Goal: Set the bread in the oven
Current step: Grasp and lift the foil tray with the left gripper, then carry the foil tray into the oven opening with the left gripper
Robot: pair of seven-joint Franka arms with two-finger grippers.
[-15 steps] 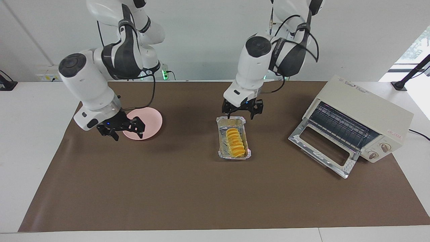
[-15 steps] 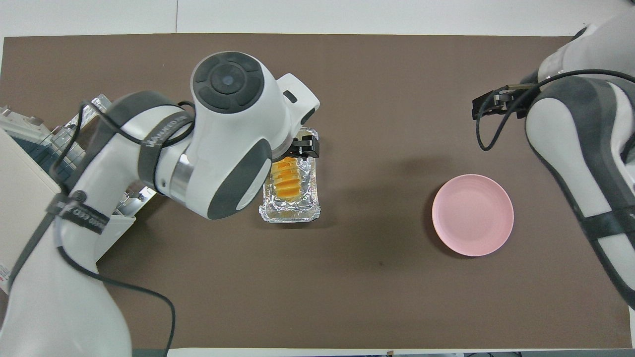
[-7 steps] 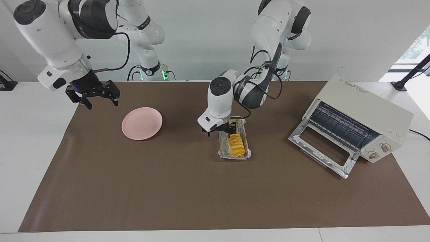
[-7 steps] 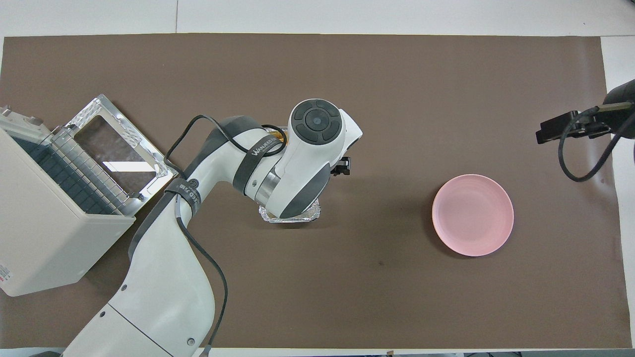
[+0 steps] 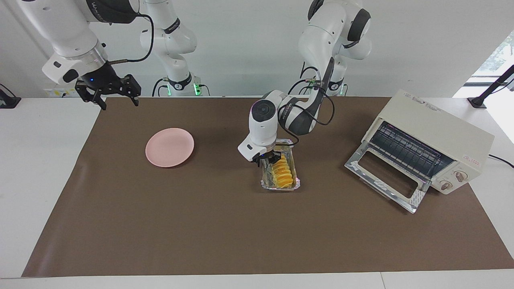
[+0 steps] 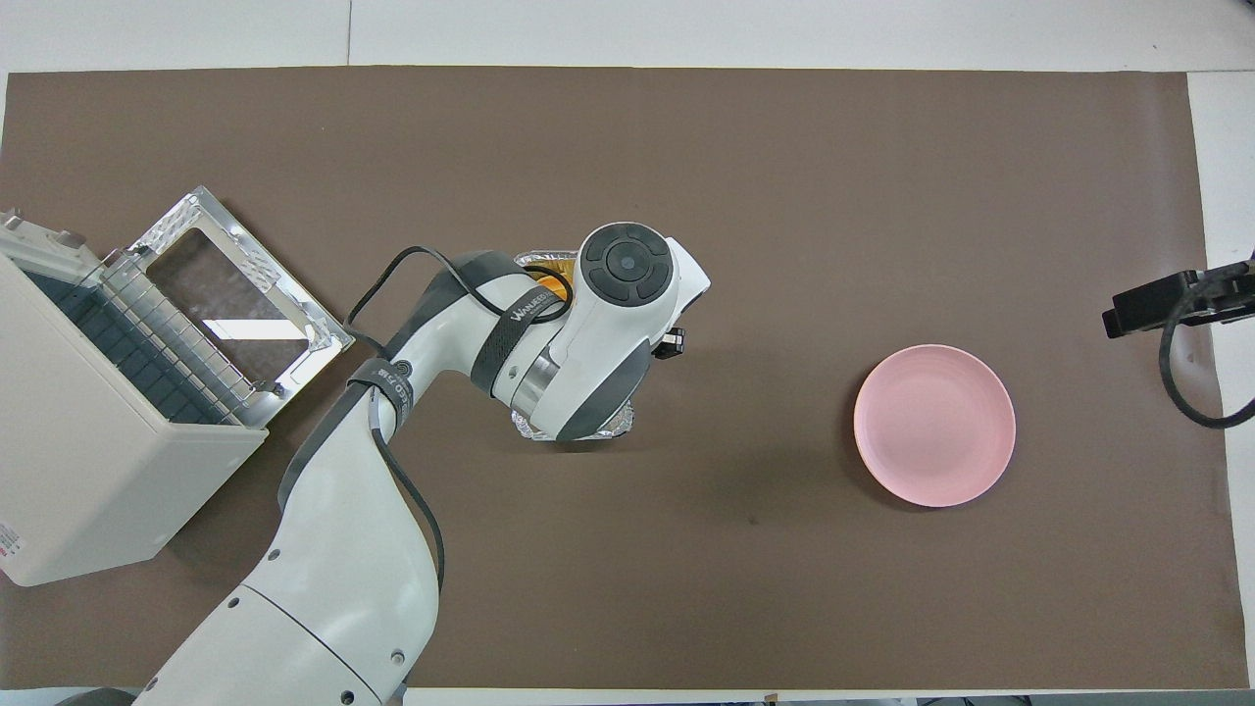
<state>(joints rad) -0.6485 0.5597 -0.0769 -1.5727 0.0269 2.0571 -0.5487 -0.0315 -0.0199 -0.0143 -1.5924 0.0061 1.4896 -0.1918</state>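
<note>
The bread (image 5: 282, 172), a ridged yellow loaf, lies in a silver foil tray (image 5: 297, 182) at the middle of the brown mat (image 5: 200, 224) on the desk (image 5: 40, 168). The left gripper (image 5: 270, 158) is down at the tray's long side facing the plate, its fingers drawn in around the rim there; whether they truly pinch it cannot be told, and from overhead the arm's wrist hides them. Toward the left arm's end of the desk stands the oven (image 5: 437, 136), cream-white, its glass door (image 5: 385, 180) dropped flat, the wire rack (image 5: 405, 150) bare, two knobs and a small red mark too tiny to read. A pink plate (image 5: 170, 147) lies toward the right arm's end, well apart from the tray. The right gripper (image 5: 108, 91) waits high over the mat's corner, fingers spread. The left arm's band reads "WANJEEDA", only roughly legible.
</note>
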